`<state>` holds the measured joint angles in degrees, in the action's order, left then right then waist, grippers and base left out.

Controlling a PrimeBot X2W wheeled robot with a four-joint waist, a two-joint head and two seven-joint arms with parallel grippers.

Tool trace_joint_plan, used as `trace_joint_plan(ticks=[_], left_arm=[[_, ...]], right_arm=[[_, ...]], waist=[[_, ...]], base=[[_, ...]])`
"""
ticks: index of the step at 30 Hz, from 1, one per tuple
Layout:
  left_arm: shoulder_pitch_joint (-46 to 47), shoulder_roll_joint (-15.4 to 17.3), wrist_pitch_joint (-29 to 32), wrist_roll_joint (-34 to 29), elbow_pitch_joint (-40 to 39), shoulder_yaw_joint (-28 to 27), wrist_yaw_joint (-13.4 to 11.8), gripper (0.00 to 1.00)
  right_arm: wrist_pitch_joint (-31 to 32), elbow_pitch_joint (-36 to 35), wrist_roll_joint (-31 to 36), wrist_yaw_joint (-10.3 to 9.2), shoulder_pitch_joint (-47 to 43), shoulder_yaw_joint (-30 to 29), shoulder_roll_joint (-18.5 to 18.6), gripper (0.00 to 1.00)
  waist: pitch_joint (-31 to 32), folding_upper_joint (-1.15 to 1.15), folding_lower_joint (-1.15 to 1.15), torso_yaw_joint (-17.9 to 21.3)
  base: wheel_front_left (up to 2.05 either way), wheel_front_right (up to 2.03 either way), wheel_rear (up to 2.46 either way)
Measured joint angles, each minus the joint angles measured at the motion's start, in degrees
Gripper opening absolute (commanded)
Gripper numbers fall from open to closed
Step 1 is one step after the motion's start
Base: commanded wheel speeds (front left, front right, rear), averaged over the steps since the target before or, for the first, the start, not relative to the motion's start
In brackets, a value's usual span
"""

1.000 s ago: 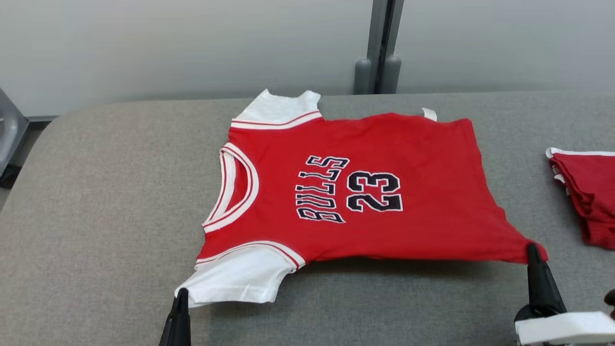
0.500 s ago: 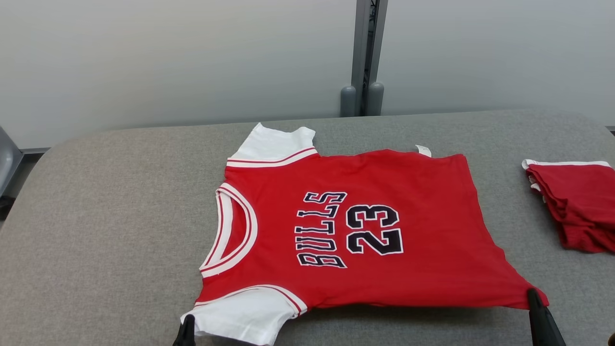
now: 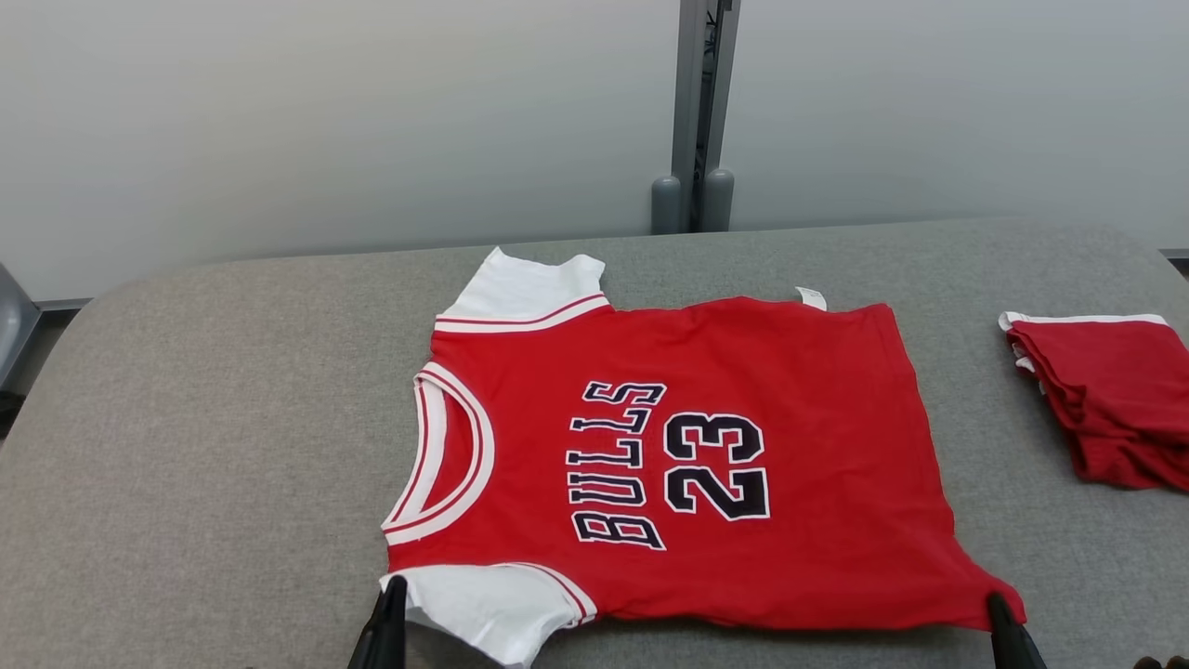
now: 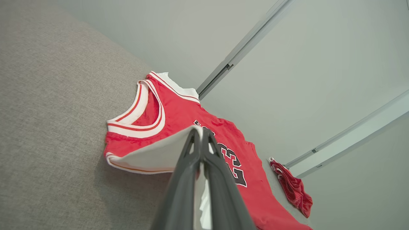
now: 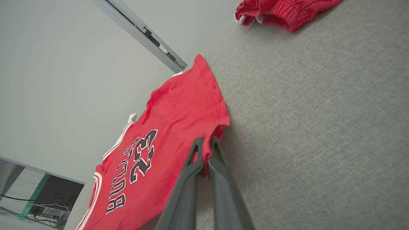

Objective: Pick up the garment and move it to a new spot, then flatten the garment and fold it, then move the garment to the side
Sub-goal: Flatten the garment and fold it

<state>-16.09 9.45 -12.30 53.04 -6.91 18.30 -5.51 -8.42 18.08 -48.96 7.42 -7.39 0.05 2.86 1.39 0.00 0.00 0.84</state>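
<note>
Head view showed you the shirt (image 3: 687, 446), red with white sleeves, spread front side up near the middle of the grey table (image 3: 186, 418), with its collar toward the robot's left. The left gripper (image 3: 397, 587) was clamped shut on the near white sleeve (image 3: 492, 609). The right gripper (image 3: 997, 604) was clamped shut on the near hem corner. Both pinched edges sat lifted off the table surface. You could also note a pile of folded red clothes (image 3: 1105, 409), well apart at the right.
</note>
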Motion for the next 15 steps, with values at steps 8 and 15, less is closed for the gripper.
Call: trace_joint_plan(ticks=[8,15], left_arm=[[6.02,0.14,0.66,-1.21,3.9,1.08,1.44,0.0],[13.32,-0.55,0.69,-1.83,8.43,1.19,2.79,0.0]], right_arm=[[-0.14,7.23,-1.71,0.0,3.54,1.47,-0.05,0.0],[0.24,10.03,-4.58,0.0,7.87,2.6,-0.09,0.0]], waist=[[-0.51,0.0,0.0,0.12],[-1.84,0.0,0.0,0.6]], base=[[0.0,0.0,0.0],[0.0,0.0,0.0]])
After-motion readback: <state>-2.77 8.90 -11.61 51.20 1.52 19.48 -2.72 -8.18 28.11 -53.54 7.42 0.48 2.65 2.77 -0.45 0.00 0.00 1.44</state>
